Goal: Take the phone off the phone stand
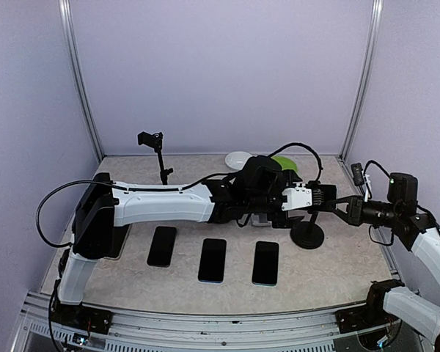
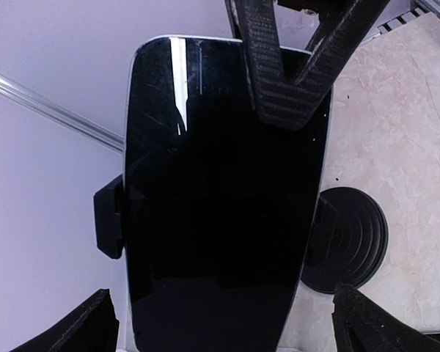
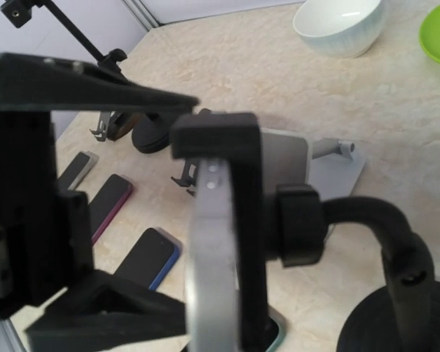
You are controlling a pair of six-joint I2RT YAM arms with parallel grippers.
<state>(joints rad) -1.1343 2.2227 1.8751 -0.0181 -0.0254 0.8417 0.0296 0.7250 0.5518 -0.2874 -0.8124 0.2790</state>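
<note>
**While the phone sits clamped in its stand, my two grippers flank it**

Though five phones are in sight, only one concerns me: the phone (image 2: 220,220) held upright in the phone stand (image 1: 306,236), right of the table's middle. Its screen is glossy, dark black, with a thin silver rim and rounded corners. Fine scratches mark it near the top, and a bright streak of light reflects there. A black clamp (image 2: 108,220) grips its side edge, and a curved arm runs from the holder down to a round black base.

My left gripper (image 2: 224,293) faces the screen with its fingers (image 2: 84,330) spread wide, one on each side of the phone and touching neither edge. My right gripper (image 2: 286,114) is at the phone's top. A forked finger lies over the upper screen, but I cannot tell whether the gripper pinches anything.

Near the phone stand sits one grey desk stand (image 3: 337,165). Four flat phones (image 1: 213,259) lie in a row on the table (image 1: 330,286), nearer my bases. At the back are one white bowl (image 1: 238,158), one green plate (image 1: 286,163) and one thin black stand (image 1: 160,158).
</note>
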